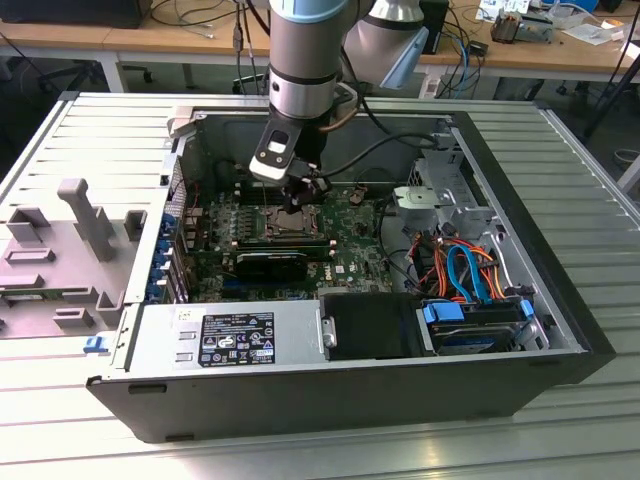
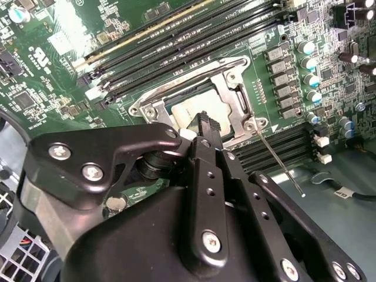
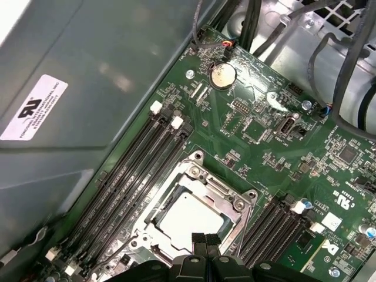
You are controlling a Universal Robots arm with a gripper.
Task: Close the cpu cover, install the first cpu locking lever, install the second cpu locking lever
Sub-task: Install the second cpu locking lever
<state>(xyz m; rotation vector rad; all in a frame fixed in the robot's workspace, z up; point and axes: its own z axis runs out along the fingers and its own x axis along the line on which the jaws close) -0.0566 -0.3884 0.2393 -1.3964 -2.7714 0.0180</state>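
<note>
The cpu cover [image 2: 232, 88] is a silvery metal frame lying flat around the pale processor lid [image 3: 188, 217] on the green board. In both wrist views my gripper [image 2: 205, 123] hangs directly over the socket's edge, its two black fingertips [image 3: 200, 238] pressed together with nothing between them. A thin locking lever [image 2: 281, 163] sticks out loose from one socket corner, slanting away over the board. In the exterior view my gripper [image 1: 300, 195] reaches down into the open computer case, just above the cpu cover [image 1: 290, 222].
Black memory slots [image 3: 135, 170] flank the socket on both sides. A coin battery [image 3: 223, 75] sits further along the board. The grey power-supply box [image 1: 230, 335], a black oblong block [image 1: 365, 325] and a drive with blue and orange cables [image 1: 470, 280] fill the case's near side.
</note>
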